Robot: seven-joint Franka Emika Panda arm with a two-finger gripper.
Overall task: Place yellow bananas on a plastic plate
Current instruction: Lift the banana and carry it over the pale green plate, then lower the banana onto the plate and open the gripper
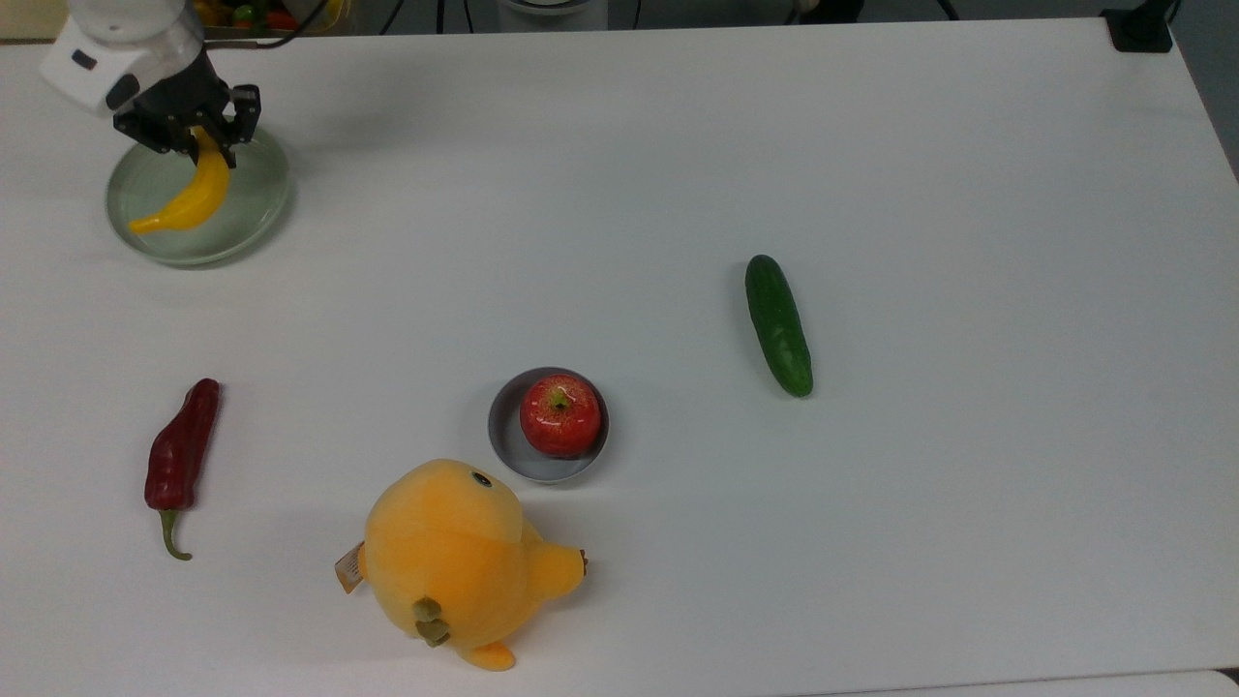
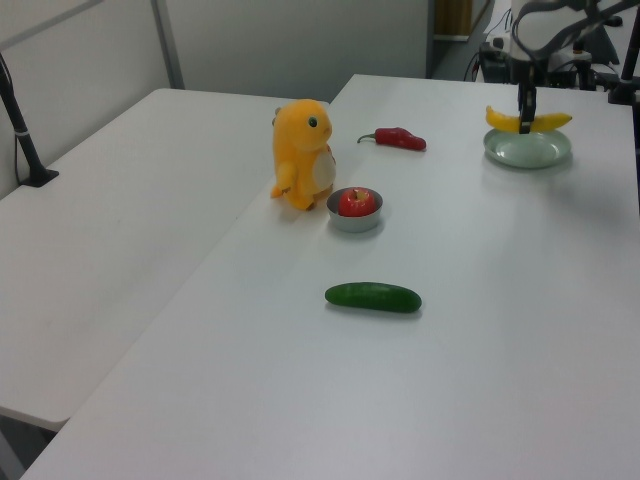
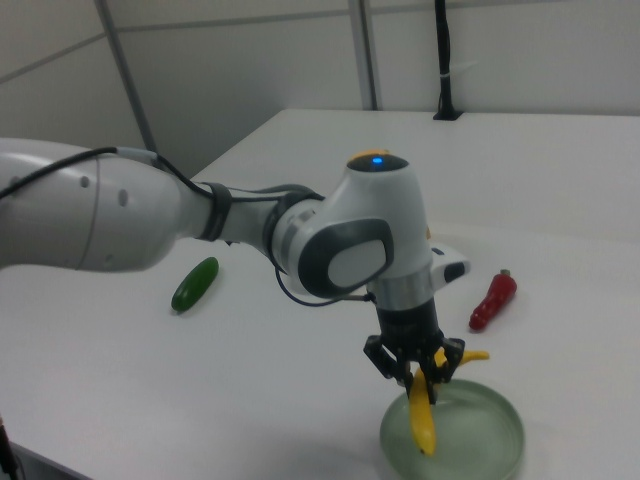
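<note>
Near the top view's upper-left corner of the white tabletop (image 1: 678,174), the black two-finger gripper (image 1: 201,136) was clenched on one end of the slim, curved, bright-yellow banana (image 1: 184,201); the banana hung over the round, pale sage-green plastic plate (image 1: 256,208); whether it touched the plate was unclear.

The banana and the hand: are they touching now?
Touching. In the top view the hand is shut on the banana at its upper end, above the plate.

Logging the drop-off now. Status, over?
Gripper shut on banana. Banana over the plate, not released. Nothing in the way.
</note>
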